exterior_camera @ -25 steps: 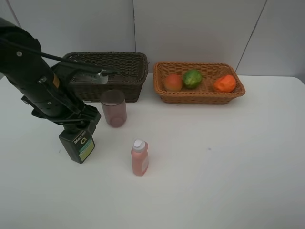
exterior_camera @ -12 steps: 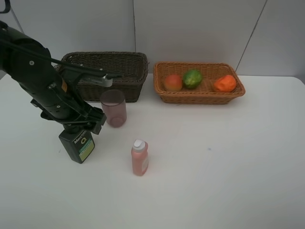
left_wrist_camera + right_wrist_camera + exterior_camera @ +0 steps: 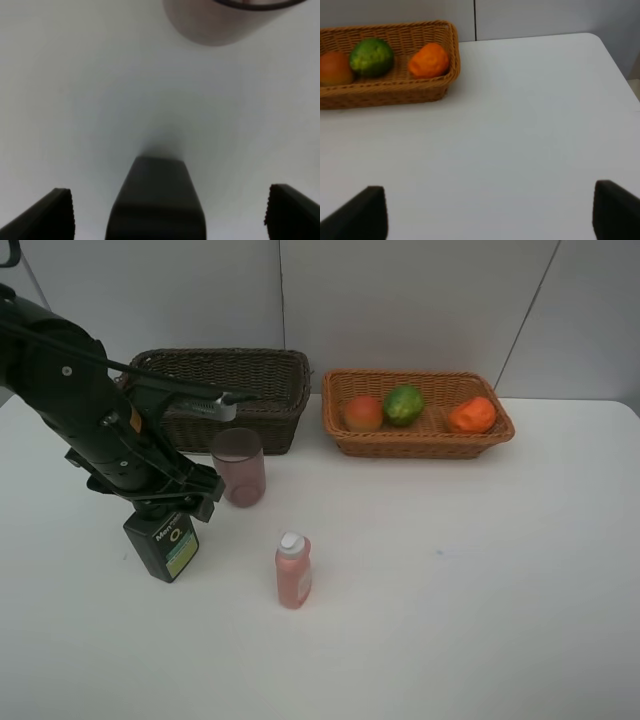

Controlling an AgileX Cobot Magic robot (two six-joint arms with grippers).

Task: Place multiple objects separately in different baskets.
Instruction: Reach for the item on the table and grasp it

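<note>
The three fruits lie in the light wicker basket at the far edge of the desk: a peach, a green mango-like fruit and an orange. That half of the sorting looks done. The containers are not yet sorted. A dark green pump bottle stands near the left edge. A mauve cup stands just in front of the dark brown basket. A pink white-capped bottle stands toward the middle.

The step in hand appears to be the pick of the pump bottle. The left hand hangs right over it, with its fingers spread wide either side of the pump head and touching nothing. The next move probably calls for lowering until the fingers flank the bottle's body and then closing firmly (the head alone looks a poor hold). The lift toward the dark basket should clear the cup, which stands near that path. The right hand waits over bare desk near the right edge, with its fingers apart and empty.
</note>
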